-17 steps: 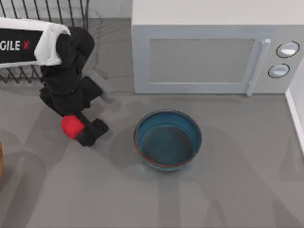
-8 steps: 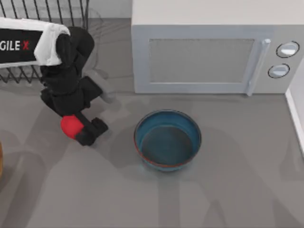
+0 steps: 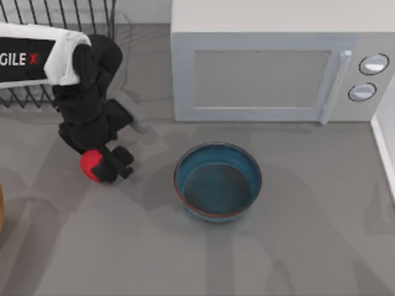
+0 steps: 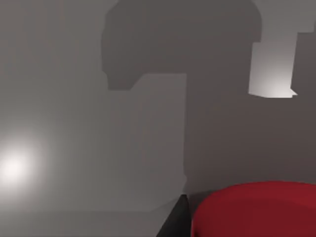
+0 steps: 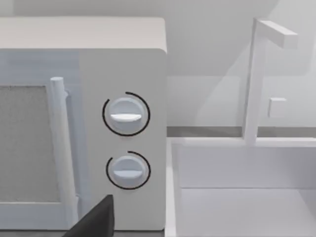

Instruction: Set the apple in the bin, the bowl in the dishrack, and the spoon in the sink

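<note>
Grey bench (image 3: 296,259) carried a round blue-teal bowl (image 3: 218,182); left gripper (image 3: 102,165) clamped the small red apple (image 3: 91,164), best kept firmly pinched during transfer to the bin.

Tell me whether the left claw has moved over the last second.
Yes. The left claw, shut on the small red apple, drew slightly in, away from the round blue-teal bowl and toward the table's left.

One apple (image 3: 90,165), one bowl (image 3: 217,182), one dishrack (image 3: 99,18), one microwave (image 3: 271,61), one sink (image 5: 242,187)

Sim kitchen: microwave (image 3: 281,68), sink (image 5: 242,192), dishrack (image 3: 37,55)
</note>
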Tool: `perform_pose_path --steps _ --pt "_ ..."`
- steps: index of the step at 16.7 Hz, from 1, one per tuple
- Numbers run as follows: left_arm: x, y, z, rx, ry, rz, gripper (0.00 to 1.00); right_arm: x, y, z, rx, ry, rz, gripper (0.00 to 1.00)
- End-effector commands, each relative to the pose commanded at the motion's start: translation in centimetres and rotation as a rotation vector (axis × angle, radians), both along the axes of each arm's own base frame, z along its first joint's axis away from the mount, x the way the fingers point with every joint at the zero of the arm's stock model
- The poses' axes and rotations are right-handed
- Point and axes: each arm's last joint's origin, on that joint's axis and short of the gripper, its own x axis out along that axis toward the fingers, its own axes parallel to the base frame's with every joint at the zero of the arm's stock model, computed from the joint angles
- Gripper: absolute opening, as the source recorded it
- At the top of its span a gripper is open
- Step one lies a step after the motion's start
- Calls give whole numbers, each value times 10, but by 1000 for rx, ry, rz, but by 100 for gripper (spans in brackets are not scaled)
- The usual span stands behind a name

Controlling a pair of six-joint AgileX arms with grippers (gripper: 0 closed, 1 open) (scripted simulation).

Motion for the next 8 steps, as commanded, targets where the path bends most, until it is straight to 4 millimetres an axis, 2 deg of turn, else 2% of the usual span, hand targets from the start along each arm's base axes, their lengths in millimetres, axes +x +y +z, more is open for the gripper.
perform_pose_path --steps 7,8 --pt "0 0 0 0 0 0 0 0 0 0 0 0 0 100" --pt "0 -1 8 -10 -11 1 0 0 0 0 0 0 0 100"
